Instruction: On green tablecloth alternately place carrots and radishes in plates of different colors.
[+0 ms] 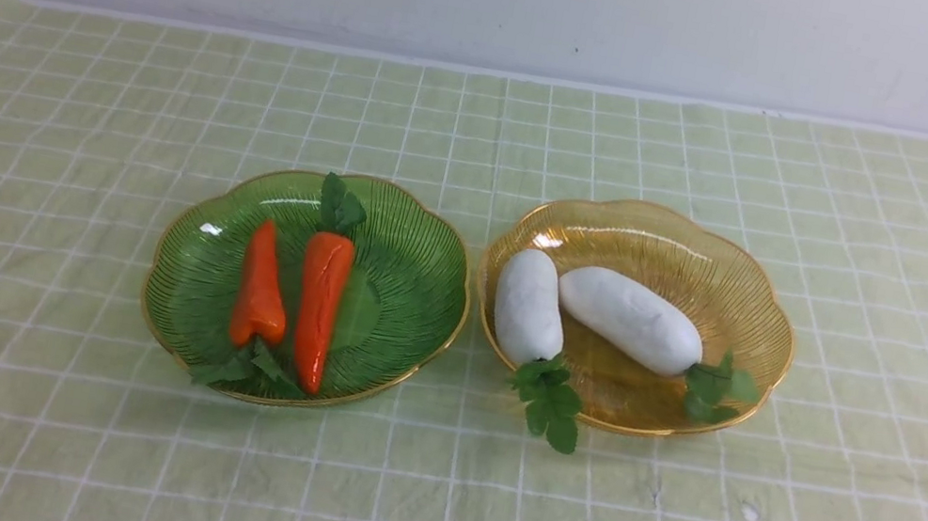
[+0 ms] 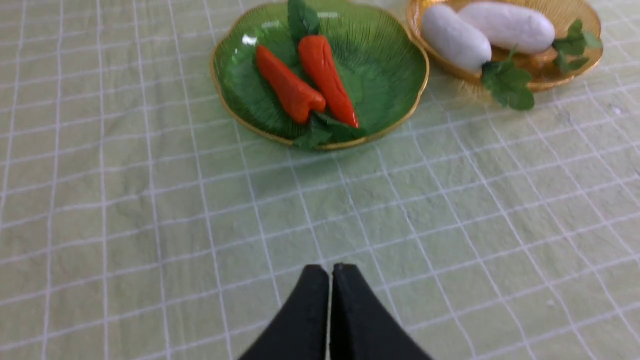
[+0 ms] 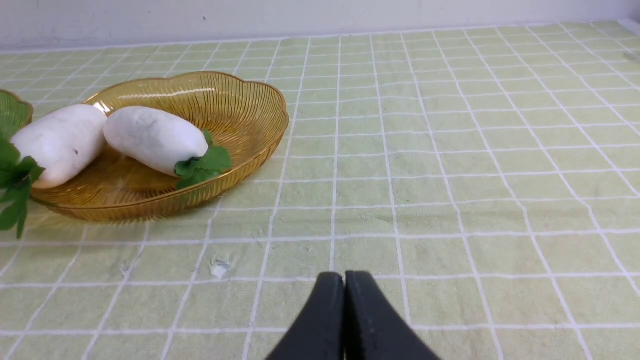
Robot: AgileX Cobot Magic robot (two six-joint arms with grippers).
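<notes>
The green tablecloth [image 1: 900, 280] fills the whole scene, pale and gridded with a few wrinkles, and everything here gets placed off the green plate [image 1: 411, 289], our landmark near the middle. Just to its right, rims nearly touching, sits the amber plate [image 1: 711, 266]. Inside the green plate lie both carrots — the longer carrot [image 1: 319, 307] with its leaves pointing to the far rim, and the stubby carrot [image 1: 261, 287] just to its left, tapered end away and its leaves down at the near rim. Over in the amber plate, both radishes: the long radish [image 1: 630, 319] lying aslant toward the right, and the short radish [image 1: 528, 306] on the side nearest the green plate, its leaf tuft [image 1: 549, 402] spilling over the rim onto the cloth. So by the look of it the sorting is done — each kind in its own colour, nothing loose on the cloth. The left gripper [image 2: 330, 272] hovers over bare cloth on the near side of the green plate, jaws pressed together and holding nothing; the right gripper [image 3: 344, 280] likewise, clamped empty, off to the right of the amber plate. As I judge it, the next move calls for no more than parking the arms clear.
</notes>
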